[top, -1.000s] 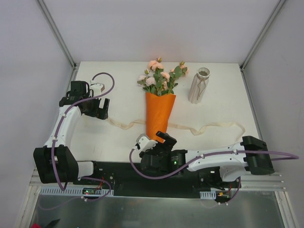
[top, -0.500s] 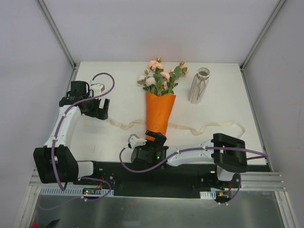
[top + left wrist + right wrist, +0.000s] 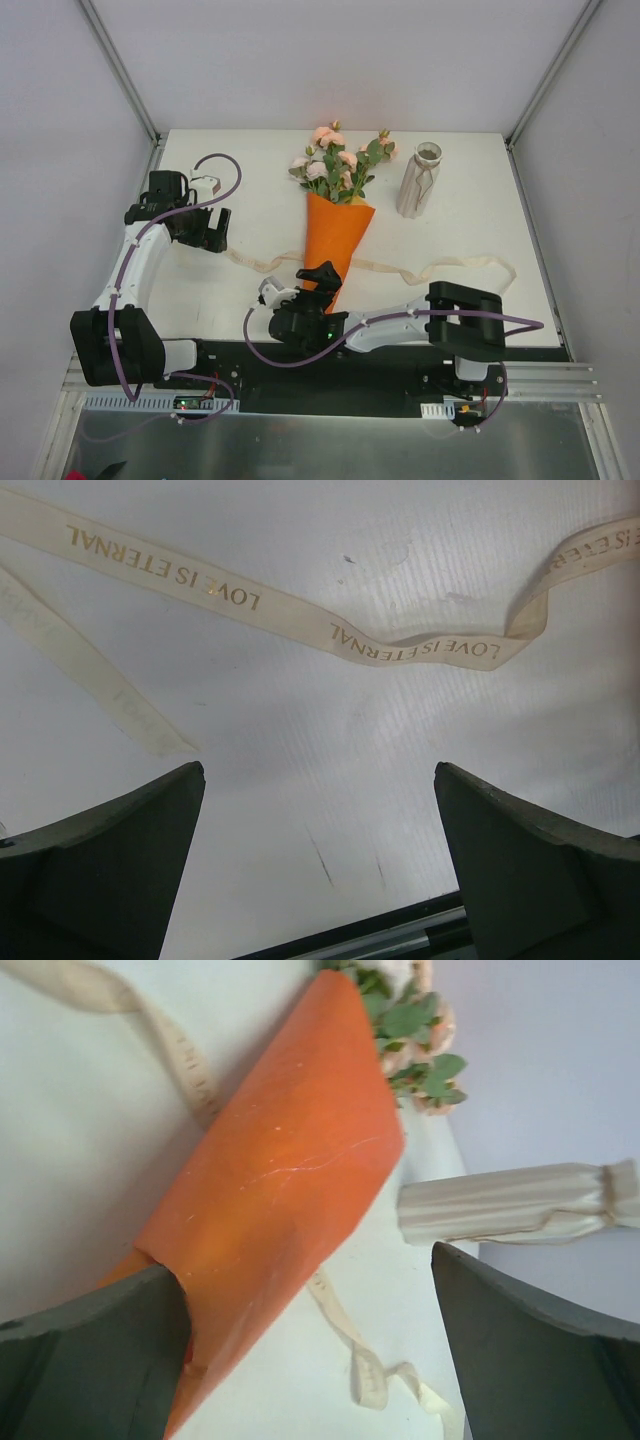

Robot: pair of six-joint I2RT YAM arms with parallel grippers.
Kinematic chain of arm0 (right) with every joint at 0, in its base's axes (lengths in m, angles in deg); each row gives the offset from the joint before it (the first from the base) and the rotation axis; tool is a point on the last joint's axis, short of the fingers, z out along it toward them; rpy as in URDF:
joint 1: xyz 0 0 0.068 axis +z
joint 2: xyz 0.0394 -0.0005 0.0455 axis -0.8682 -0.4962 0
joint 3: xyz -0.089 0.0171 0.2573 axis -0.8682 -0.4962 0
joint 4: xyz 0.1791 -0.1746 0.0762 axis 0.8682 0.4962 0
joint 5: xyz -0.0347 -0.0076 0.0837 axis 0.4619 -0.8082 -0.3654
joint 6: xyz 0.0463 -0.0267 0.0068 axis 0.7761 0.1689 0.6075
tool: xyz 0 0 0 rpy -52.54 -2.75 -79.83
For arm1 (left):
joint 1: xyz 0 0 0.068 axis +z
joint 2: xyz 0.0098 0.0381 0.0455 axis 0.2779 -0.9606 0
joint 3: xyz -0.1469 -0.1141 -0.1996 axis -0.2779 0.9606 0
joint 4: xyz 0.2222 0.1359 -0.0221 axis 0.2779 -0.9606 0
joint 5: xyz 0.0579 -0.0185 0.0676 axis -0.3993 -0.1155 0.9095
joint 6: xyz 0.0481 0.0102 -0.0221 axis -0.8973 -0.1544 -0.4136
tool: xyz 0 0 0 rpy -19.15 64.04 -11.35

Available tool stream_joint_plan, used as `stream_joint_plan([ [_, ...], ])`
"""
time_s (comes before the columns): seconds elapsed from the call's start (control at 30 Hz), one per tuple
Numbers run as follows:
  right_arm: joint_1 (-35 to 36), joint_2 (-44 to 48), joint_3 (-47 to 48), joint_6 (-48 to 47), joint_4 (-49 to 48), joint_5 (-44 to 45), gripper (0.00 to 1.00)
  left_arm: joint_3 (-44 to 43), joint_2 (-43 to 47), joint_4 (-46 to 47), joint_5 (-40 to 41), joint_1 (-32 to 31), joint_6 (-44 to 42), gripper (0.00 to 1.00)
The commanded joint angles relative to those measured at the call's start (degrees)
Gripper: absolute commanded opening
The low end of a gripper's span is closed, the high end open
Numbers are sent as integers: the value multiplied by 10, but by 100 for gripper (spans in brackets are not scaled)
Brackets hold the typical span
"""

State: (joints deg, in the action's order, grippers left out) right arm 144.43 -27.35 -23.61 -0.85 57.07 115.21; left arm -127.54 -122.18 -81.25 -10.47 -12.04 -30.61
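Note:
A bouquet in an orange paper cone (image 3: 337, 238) lies in the middle of the white table (image 3: 470, 225), its pink flowers (image 3: 335, 160) pointing to the far side. My right gripper (image 3: 318, 280) is open at the cone's narrow near end. In the right wrist view the orange cone (image 3: 280, 1170) presses against the left finger (image 3: 100, 1350), and the right finger (image 3: 540, 1350) stands well clear. A cream ribbon (image 3: 450, 268) runs under the cone. My left gripper (image 3: 207, 228) hangs open at the far left, over bare table close to the ribbon (image 3: 270, 610), holding nothing.
A ribbed cream vase (image 3: 418, 180) stands right of the flowers, also seen in the right wrist view as the vase (image 3: 510, 1205). The ribbon's left end (image 3: 250, 262) trails toward the left gripper. The black base rail (image 3: 240, 365) runs along the near edge.
The right arm swung left and forward until its open gripper reached the cone's narrow end. The cone tilted slightly, its top shifting right. The left arm stayed still.

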Motion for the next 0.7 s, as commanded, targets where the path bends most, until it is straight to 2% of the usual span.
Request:
stream_joint_plan([
  [0.0, 5, 101, -31, -117, -210, 110, 97, -20, 5, -8, -3, -3, -4, 99],
  [0.13, 16, 158, -70, -167, -288, 163, 96, -22, 10, -8, -3, -2, -6, 99],
  [0.27, 33, 216, -95, -158, -287, 214, 97, -28, 15, -8, -2, -2, -8, 99],
  [0.33, 40, 251, -100, -105, -236, 249, 98, -30, 18, -9, -1, -3, -7, 99],
  [0.37, 42, 265, -84, -54, -174, 260, 98, -35, 21, -8, -2, -3, -8, 99],
  [0.4, 45, 290, -49, 232, 121, 268, 98, -36, 22, -9, -2, -3, -7, 99],
  [0.43, 46, 293, 1, 455, 367, 257, 98, -39, 25, -9, -8, -3, -5, 99],
  [0.47, 42, 262, 100, 731, 835, 252, 98, -44, 29, -10, -7, -6, -4, 99],
  [0.5, 33, 236, 128, 1040, 1025, 240, 98, -49, 32, -13, -8, -10, -4, 99],
  [0.53, 4, 227, 134, 1011, 1023, 220, 100, -53, 33, -18, -1, -16, -6, 99],
  [0.57, -3, 228, 133, 1004, 1028, 213, 96, -61, 36, -20, 4, -33, -7, 99],
  [0.67, -10, 253, 108, 1036, 1027, 193, 96, -75, 36, -25, 32, -79, -8, 99],
])
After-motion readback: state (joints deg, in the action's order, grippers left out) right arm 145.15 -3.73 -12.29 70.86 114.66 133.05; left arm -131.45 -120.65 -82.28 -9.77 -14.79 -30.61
